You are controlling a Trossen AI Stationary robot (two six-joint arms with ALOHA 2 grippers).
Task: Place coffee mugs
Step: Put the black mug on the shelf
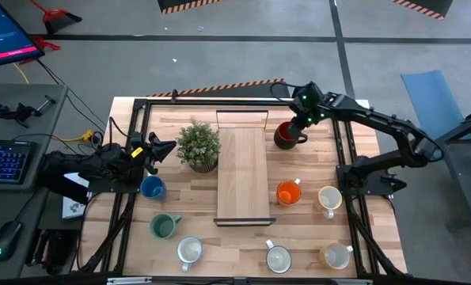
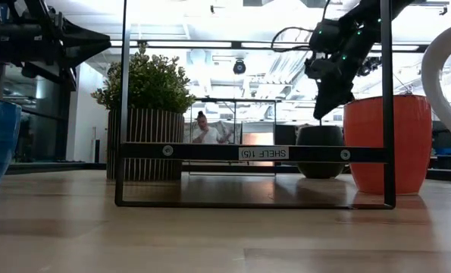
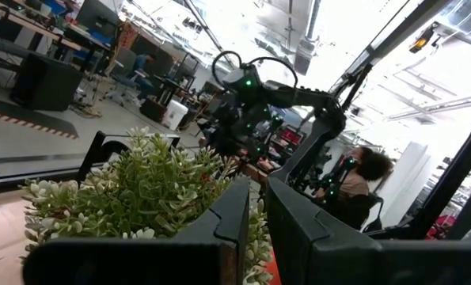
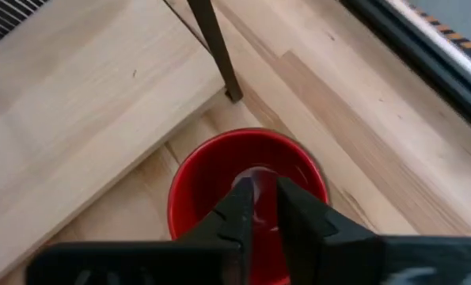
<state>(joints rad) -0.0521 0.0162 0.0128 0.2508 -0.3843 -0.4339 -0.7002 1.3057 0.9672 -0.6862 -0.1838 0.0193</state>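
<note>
Plant (image 1: pixel 198 146) left of shelf (image 1: pixel 242 174) — mugs (image 1: pixel 289 192) right.

Dark red mug (image 4: pixel 247 202) near rim behind right tool (image 4: pixel 257 207); handle points right.

The right arm reaches in from its base at the right edge, its long dark link running up and leftward across the far side, then bending down at the wrist, where green lights glow. The right hand (image 1: pixel 299 127) points steeply down, and its fingers (image 4: pixel 243 207) stand close together with only a thin gap between them.

The left arm lies folded low at the left side, forearm level. The left hand (image 1: pixel 161 150) points rightward, held above the surface, its fingers (image 3: pixel 235 218) nearly together with a narrow slit between.
</note>
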